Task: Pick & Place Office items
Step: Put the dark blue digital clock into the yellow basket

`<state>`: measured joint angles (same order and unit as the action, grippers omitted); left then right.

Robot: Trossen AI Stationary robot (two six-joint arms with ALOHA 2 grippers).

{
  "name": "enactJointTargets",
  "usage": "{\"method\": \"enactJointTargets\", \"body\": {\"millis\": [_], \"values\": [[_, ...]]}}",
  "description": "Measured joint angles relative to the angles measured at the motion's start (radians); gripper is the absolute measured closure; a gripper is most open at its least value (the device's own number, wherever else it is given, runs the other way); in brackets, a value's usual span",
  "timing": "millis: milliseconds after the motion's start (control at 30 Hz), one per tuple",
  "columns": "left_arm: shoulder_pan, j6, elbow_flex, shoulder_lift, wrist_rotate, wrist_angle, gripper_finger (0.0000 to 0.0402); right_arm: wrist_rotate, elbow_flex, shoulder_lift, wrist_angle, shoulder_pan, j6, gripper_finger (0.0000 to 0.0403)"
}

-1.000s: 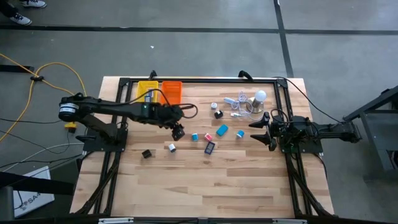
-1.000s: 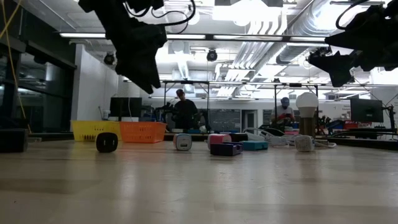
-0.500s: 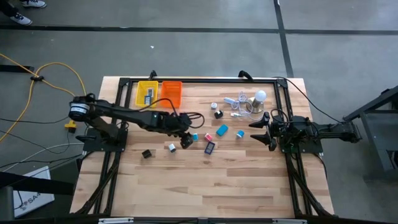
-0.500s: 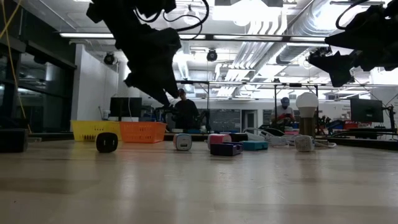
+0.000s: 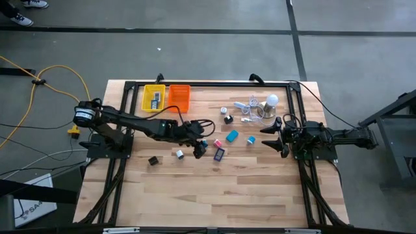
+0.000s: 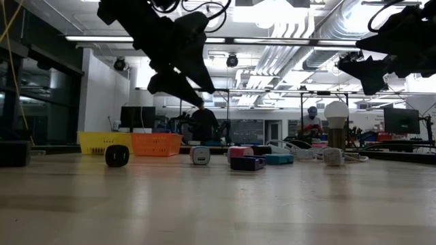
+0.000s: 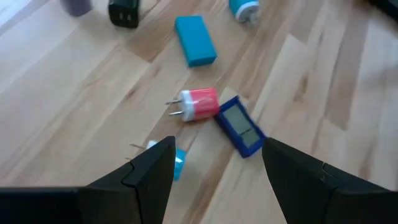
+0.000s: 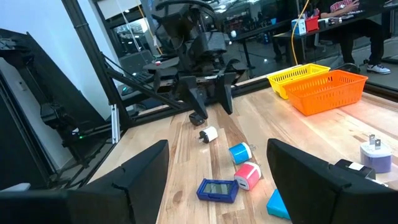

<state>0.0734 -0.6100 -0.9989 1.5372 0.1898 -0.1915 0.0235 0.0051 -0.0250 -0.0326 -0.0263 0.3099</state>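
Office items, loose on the wooden table (image 5: 195,195), mid-table: a pink-red and white plug piece (image 7: 196,104) touching the corner of a dark blue flat piece with a grey window (image 7: 240,125); a light-blue block (image 7: 194,40) farther off; a small light-blue and white piece (image 7: 175,160) near the left gripper's fingers; a blue-and-white round piece (image 7: 243,7) and a black piece (image 7: 124,12) farther still. In the high view, a white piece (image 5: 179,154) and a black piece (image 5: 153,160) lie to the left of the cluster.

Left gripper (image 5: 199,149): hovers above the table over the cluster, fingers (image 7: 146,180) spread apart, nothing between them.

Right gripper (image 5: 270,138): waits at the right side of the table, raised, fingers (image 8: 134,171) spread wide, holding nothing.

Bins: yellow basket (image 5: 154,98) and orange basket (image 5: 179,97), side by side at the far left edge; the yellow one holds a few small pieces.

Other: white light bulb (image 5: 272,101) and white cable (image 5: 246,107), far right.

Room: two people (image 6: 203,124) beyond the table.
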Motion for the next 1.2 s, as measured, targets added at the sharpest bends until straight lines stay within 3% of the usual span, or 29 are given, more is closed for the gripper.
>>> {"method": "enactJointTargets", "body": {"millis": [300, 1200], "values": [[0.023, -0.153, 0.0, 0.0, -0.001, 0.02, 0.0167, 0.0, 0.0, 0.0, 0.0, 0.0, 0.0, 0.0144], [0.151, -0.16, 0.0, 0.116, 0.005, 0.146, 0.0167, 0.0, 0.0, 0.0, 0.0, 0.0, 0.0, 0.0144]]}}
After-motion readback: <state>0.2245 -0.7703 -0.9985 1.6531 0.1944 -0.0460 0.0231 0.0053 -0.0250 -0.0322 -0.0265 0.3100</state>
